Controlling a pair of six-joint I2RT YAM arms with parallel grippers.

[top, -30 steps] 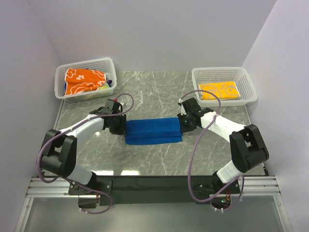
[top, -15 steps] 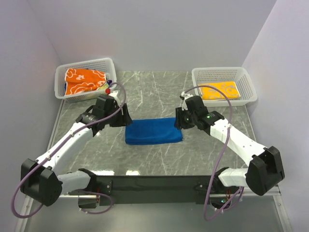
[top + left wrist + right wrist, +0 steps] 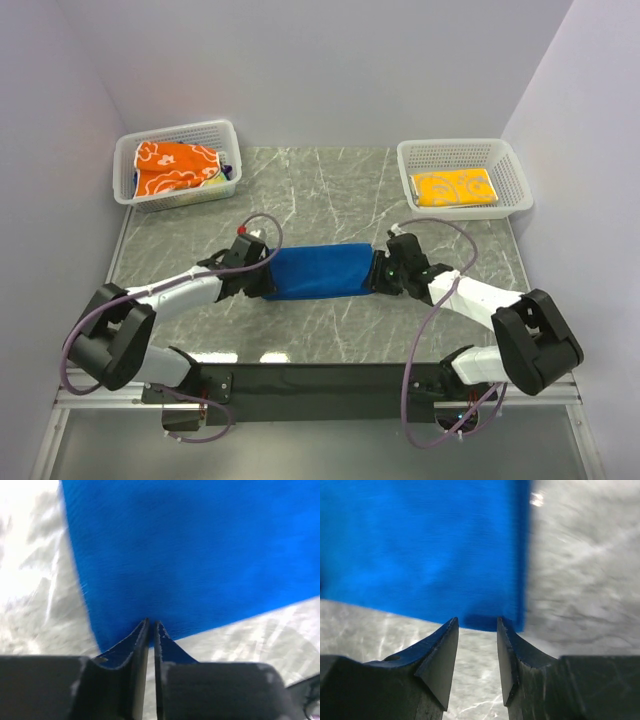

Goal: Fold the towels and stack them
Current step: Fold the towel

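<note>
The blue towel (image 3: 322, 271) lies as a folded strip on the marble table (image 3: 330, 190). The left gripper (image 3: 151, 626) is closed but empty at its near-left corner. The right gripper (image 3: 477, 625), spread, straddles the near-right corner and is closing. Counted: 3 towels, with 1 orange towel (image 3: 172, 166) and 1 yellow towel (image 3: 455, 187); 2 mesh baskets (image 3: 178, 131).

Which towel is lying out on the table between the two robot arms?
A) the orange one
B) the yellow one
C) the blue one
C: the blue towel lies on the table, while the orange towel sits in the left basket and the yellow towel in the right basket.
</note>
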